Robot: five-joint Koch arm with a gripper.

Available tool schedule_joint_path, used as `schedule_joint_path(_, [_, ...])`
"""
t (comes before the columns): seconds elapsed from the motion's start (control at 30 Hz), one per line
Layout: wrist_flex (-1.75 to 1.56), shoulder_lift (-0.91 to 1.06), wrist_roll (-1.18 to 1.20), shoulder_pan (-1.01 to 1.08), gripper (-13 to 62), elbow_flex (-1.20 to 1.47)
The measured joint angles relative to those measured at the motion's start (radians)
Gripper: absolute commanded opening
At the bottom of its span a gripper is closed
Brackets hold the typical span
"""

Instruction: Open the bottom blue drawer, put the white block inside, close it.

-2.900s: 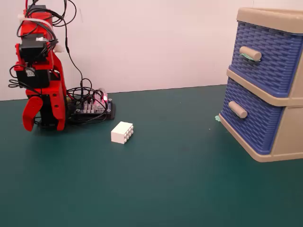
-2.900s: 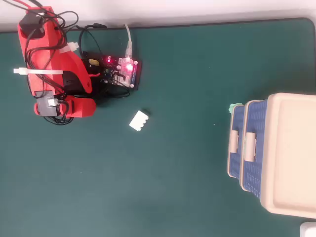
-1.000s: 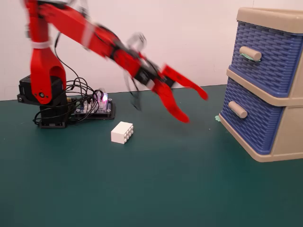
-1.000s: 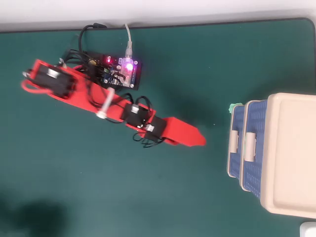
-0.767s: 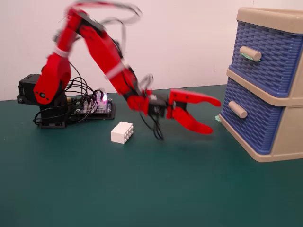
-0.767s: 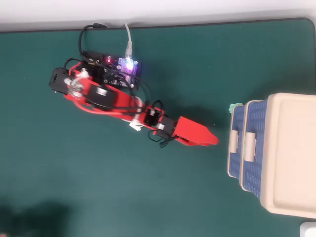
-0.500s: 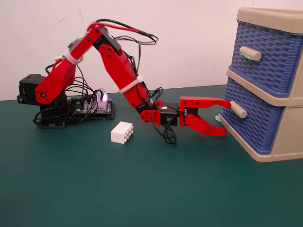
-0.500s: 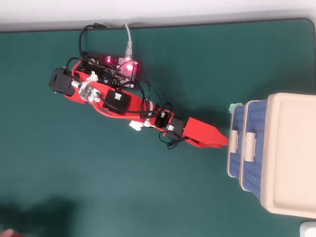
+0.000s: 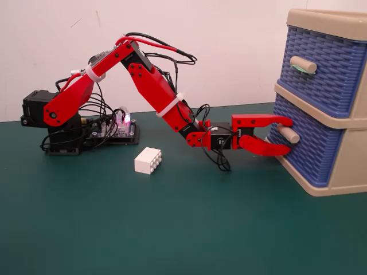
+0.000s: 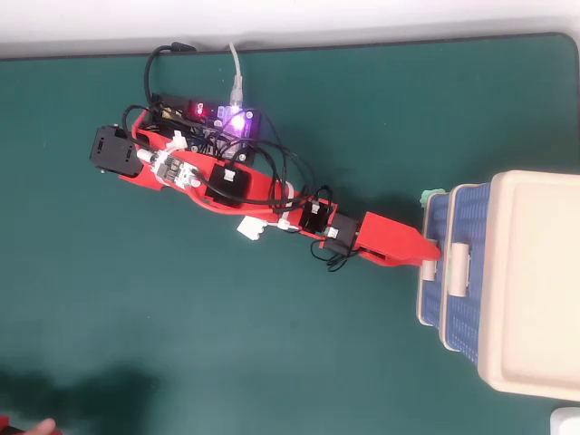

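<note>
The bottom blue drawer (image 9: 314, 144) sits pushed in, in the beige cabinet (image 9: 344, 166) on the right of the fixed view. My red gripper (image 9: 290, 137) is open at its beige handle (image 9: 288, 133), with one jaw above the handle and one below it. In the overhead view the gripper (image 10: 433, 255) reaches the bottom drawer's front (image 10: 435, 304), its jaws stacked one over the other. The white block (image 9: 148, 160) lies on the green mat, well left of the gripper. From above, the white block (image 10: 251, 227) peeks out from under my arm.
The upper blue drawer (image 9: 324, 69) has a green mark at its handle. A small green scrap (image 9: 263, 143) lies by the cabinet's corner. The arm's base (image 9: 49, 123) and a lit controller board (image 9: 114, 129) with cables stand at the back left.
The arm has swung out from its folded rest and stretched right across the mat. In the last half second the open gripper moved right until its jaws came around the bottom drawer's handle.
</note>
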Motion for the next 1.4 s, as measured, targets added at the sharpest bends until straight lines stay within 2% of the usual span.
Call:
schedule_joint_path(0.13, [0.061, 0.0, 0.0, 0.0, -7.6, -0.002])
schedule_joint_path(0.17, [0.071, 0.002, 0.0, 0.0, -8.2, -0.002])
schedule_joint_path(0.73, [0.112, 0.026, 0.008, 0.009, -8.2, 0.018])
schedule_joint_path(1.23, [0.127, 0.525, 0.107, 0.061, -7.9, 0.732])
schedule_joint_path(1.3, [0.127, 0.563, 0.11, 0.078, -7.7, 0.792])
schedule_joint_path(1.33, [0.127, 0.568, 0.11, 0.078, -5.4, 0.796])
schedule_joint_path(1.4, [0.127, 0.571, 0.11, 0.078, 10.4, 0.798])
